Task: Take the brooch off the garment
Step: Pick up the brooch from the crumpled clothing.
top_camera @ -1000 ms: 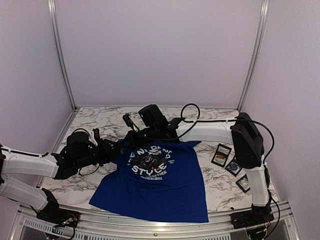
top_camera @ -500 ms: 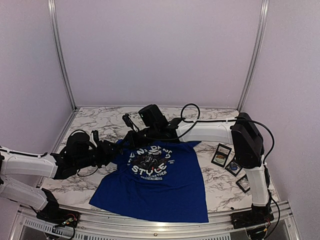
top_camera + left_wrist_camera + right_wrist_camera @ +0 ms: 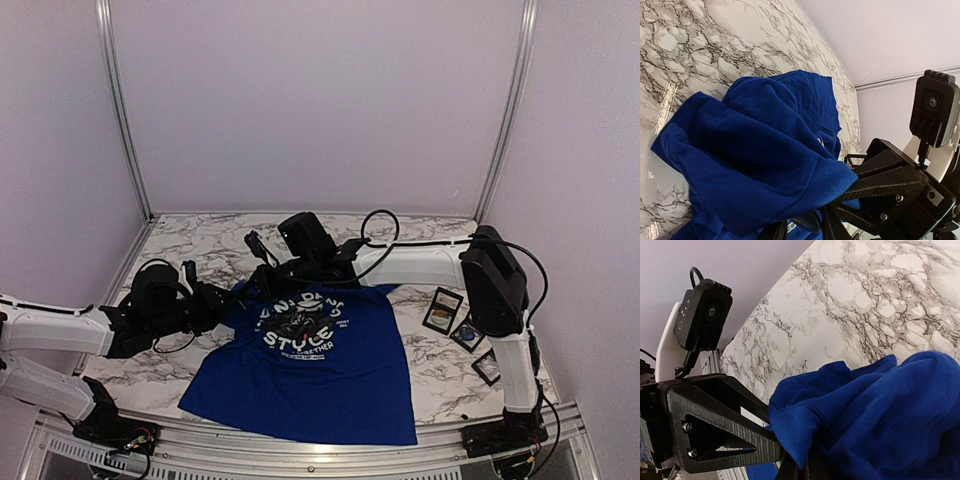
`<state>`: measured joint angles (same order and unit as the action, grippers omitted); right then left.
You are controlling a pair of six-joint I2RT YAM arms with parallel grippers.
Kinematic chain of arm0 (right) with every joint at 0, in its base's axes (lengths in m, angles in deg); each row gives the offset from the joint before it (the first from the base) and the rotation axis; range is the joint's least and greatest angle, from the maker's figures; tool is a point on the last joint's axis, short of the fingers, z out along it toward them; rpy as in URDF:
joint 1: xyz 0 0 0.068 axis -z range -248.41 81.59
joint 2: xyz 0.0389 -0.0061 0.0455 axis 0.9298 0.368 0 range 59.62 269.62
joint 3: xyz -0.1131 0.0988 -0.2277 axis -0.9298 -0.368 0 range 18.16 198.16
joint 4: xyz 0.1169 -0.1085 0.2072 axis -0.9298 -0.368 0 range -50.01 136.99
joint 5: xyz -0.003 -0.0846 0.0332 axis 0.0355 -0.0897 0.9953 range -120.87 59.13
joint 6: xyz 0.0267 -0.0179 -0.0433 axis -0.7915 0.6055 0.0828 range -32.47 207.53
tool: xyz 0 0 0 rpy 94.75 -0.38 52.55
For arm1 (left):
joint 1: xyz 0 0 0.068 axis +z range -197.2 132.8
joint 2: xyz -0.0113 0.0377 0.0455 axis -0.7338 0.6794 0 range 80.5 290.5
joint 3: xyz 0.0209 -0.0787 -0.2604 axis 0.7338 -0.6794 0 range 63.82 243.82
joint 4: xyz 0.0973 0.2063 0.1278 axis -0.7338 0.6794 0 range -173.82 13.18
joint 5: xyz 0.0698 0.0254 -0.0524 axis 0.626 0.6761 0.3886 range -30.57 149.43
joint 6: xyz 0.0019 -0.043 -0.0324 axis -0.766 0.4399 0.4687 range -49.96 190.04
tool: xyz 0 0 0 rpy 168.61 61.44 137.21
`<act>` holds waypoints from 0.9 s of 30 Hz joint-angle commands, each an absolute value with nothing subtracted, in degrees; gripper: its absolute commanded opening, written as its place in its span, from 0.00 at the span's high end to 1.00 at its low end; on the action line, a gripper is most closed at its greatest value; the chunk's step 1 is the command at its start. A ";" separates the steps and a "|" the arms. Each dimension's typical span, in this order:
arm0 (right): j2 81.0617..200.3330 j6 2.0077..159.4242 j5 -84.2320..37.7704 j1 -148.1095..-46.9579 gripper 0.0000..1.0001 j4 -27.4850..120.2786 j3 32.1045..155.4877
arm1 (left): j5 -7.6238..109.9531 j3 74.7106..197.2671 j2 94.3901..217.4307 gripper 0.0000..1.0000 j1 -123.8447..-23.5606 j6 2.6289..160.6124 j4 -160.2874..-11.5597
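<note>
At the far left corner of the royal-blue short-sleeved T-shirt point(image 3: 330, 370) with its white-lettered panda print, the two end effectors meet; the shirt lies print-up on the white, grey-veined marble tabletop point(image 3: 200, 245), hem toward the arm bases, that far corner lifted and bunched; the right end effector point(image 3: 266, 286) is closed tight, blue fabric heaped over its tips; the left end effector point(image 3: 232, 298) sits just beside it, cloth draped across its fingers, and I cannot tell whether it grips; three small dark-framed cards point(image 3: 465, 332) lie close together on the right.
</note>
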<state>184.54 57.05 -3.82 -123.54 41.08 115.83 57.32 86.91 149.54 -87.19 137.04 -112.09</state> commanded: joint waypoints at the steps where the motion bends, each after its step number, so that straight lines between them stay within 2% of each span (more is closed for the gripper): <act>1: 182.23 56.70 -1.47 -124.39 1.00 42.98 116.29 | 56.84 87.35 148.52 0.77 -86.67 136.13 -109.25; 15: 182.27 59.02 -1.44 -125.01 1.00 40.52 117.33 | 53.76 89.29 148.63 0.92 -86.40 134.34 -105.29; 17: 182.22 59.37 -1.71 -125.01 1.00 40.29 117.43 | 53.66 89.38 148.60 0.96 -86.32 134.04 -105.24; 19: 182.09 59.92 -2.08 -125.00 0.97 39.84 117.45 | 53.50 89.48 148.61 1.00 -86.31 133.87 -105.26; 27: 181.09 62.74 -7.02 -124.97 0.83 36.31 117.26 | 52.42 89.33 148.84 1.00 -86.06 132.82 -105.53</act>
